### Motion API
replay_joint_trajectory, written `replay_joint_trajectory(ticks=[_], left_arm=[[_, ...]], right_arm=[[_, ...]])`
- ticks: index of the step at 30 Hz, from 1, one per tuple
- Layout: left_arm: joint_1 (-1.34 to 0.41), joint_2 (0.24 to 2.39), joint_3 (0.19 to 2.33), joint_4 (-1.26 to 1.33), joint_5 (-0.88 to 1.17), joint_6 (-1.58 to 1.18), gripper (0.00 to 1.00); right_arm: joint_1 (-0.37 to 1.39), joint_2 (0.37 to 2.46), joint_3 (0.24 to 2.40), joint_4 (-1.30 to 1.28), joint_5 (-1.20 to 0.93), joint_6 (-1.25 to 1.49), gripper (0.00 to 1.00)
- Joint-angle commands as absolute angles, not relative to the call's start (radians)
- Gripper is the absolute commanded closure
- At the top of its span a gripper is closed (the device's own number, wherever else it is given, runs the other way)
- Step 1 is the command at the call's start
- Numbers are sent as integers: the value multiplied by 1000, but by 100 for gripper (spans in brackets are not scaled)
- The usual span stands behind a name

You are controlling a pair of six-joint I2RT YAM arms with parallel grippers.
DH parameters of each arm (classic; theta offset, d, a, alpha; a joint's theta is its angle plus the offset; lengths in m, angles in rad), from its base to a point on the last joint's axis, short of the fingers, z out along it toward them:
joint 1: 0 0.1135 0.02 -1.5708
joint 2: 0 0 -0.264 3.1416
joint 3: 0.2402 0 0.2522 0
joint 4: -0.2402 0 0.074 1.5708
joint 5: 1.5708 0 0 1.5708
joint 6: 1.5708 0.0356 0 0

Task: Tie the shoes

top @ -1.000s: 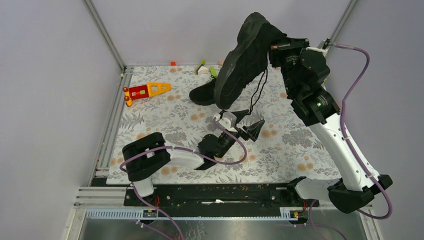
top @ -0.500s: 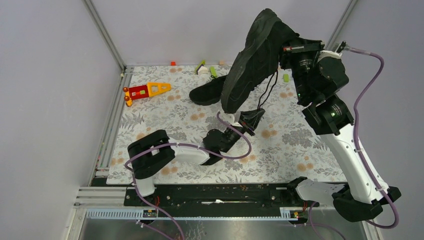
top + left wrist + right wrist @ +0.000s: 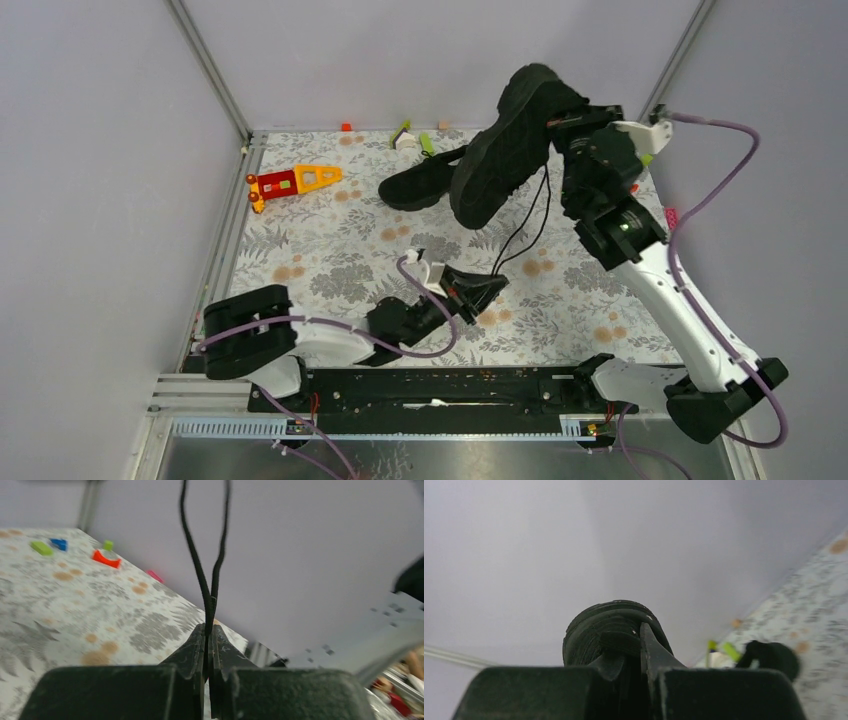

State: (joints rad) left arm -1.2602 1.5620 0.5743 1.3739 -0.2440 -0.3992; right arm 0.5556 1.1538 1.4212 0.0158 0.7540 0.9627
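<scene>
The right claw (image 3: 558, 125) is shut tight on one black shoe (image 3: 500, 150) and holds it high in the air over the far side of the flowery mat (image 3: 330, 250). The shoe hangs tilted, with its sole turned toward the camera above. In the right wrist view the claw (image 3: 636, 642) bites on a rounded black edge of the shoe, but I cannot tell which part.

Two thin black laces (image 3: 520, 225) hang down from that shoe. The left claw (image 3: 488, 287) sits lower, well above the mat, and is pinched shut on them. The left wrist view shows both strands squeezed together between the tips of the left claw (image 3: 208, 632).

The other shoe (image 3: 415, 185) lies on the mat near the far edge, right next to the lifted one. No claw touches it. A red and yellow toy (image 3: 295, 182) lies well off to the left.

No knot is made yet, I think.

What could go wrong? The laces are thin and are held only at the tips, so a hard pull could make them slip out. The shoe is held by one edge, so a tug from below could drag it loose and drop it. And with both strands in one pinch, crossing them looks hard.
</scene>
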Motion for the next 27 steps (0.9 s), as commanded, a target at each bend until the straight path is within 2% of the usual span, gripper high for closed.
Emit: replay_joint_trajectory(ticks=[1, 5, 11, 16, 21, 22, 23, 24, 25, 26, 27], left_arm=[[-1298, 1412, 513, 1308, -246, -520, 100], [-1298, 1261, 542, 956, -230, -567, 100], [-1273, 1089, 656, 456, -175, -580, 100], [-1120, 1011, 680, 166, -21, -627, 100], [-1003, 923, 646, 60, 37, -594, 100], [-991, 907, 649, 25, 38, -584, 100], [-974, 894, 653, 5, 47, -577, 100], [-955, 884, 653, -23, 63, -570, 100], [-933, 876, 651, -34, 90, -566, 100], [-906, 873, 646, -41, 122, -563, 100], [-879, 872, 643, -48, 160, -564, 100]], right_arm=[[563, 1170, 1342, 216, 845, 773, 100], [564, 1209, 1280, 223, 648, 544, 100], [566, 1271, 1185, 48, 375, 526, 100], [623, 1419, 1210, -162, 344, 587, 100], [712, 1589, 1299, -257, 350, 615, 100], [734, 1623, 1314, -265, 369, 611, 97], [751, 1644, 1322, -267, 377, 603, 78], [763, 1665, 1335, -274, 364, 598, 46], [764, 1681, 1350, -289, 345, 590, 22], [765, 1692, 1364, -309, 337, 575, 11], [764, 1691, 1368, -313, 319, 548, 7]])
